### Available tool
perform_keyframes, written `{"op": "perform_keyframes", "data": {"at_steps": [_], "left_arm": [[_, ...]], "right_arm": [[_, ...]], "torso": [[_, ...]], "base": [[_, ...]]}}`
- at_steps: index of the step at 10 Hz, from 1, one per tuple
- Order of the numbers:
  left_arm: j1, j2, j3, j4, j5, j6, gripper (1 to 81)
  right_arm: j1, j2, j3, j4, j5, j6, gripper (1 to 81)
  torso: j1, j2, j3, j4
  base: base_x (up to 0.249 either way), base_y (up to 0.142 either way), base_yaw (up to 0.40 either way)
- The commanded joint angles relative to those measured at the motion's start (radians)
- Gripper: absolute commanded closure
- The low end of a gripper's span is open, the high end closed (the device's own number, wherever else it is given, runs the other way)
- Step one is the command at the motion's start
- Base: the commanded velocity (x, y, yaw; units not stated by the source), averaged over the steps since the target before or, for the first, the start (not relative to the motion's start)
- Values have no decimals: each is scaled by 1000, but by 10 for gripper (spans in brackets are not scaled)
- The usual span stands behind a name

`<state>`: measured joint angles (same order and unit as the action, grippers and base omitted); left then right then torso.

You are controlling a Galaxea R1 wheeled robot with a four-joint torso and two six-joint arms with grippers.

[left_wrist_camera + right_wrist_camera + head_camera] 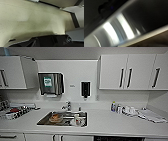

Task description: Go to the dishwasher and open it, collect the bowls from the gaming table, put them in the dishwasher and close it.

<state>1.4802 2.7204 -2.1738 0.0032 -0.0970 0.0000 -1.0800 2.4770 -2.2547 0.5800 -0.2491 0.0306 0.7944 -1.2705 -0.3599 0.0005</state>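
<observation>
Close in front of the left wrist camera lies a pale speckled floor [31,18], with part of the robot's own dark body along one edge; whether the left pincer is spread or pressed together cannot be told. In the right wrist view there is a blur of bright grey-white curved bands against dark, and the right pincer's state cannot be told there either.

In the head view, the dishwasher [118,138] shows as a dark strip at the picture's lower edge, under the white desk [112,124] and right of the sink. Little more than this dark top band shows, about one cabinet wide, next to white lower cabinet fronts [37,137] with dark handles.

The steel sink [63,119] is sunk into the desk at centre-left. In it lie a brownish round dish [56,118] and, to its right, a white mug [79,121]; other items in the basin are too blurred to name. A tap [67,106] stands behind it. On the left of the desk sits a rack [15,112] of crockery with something red in it. On the right stand a small bottle [113,106], some white cups [126,109] and a folded cloth [152,115]. On the wall hang a steel paper-towel dispenser [50,83] and a small black dispenser [85,89], flanked by white upper cabinets [130,72].
</observation>
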Motion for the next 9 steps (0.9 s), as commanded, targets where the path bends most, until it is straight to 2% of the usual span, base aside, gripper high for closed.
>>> {"op": "perform_keyframes", "data": {"at_steps": [1,3,9], "left_arm": [[-68,-13,19,4,40,6,10],[-68,-11,19,4,40,6,10],[-70,-10,17,4,40,6,10]], "right_arm": [[77,-31,-18,-32,-124,-44,10],[74,-33,-18,-32,-124,-48,10],[71,-34,-17,-32,-125,-58,10]], "torso": [[0,0,0,0],[0,0,0,0],[0,0,0,0]], "base": [[0,0,0],[0,0,0],[-70,0,0]]}}
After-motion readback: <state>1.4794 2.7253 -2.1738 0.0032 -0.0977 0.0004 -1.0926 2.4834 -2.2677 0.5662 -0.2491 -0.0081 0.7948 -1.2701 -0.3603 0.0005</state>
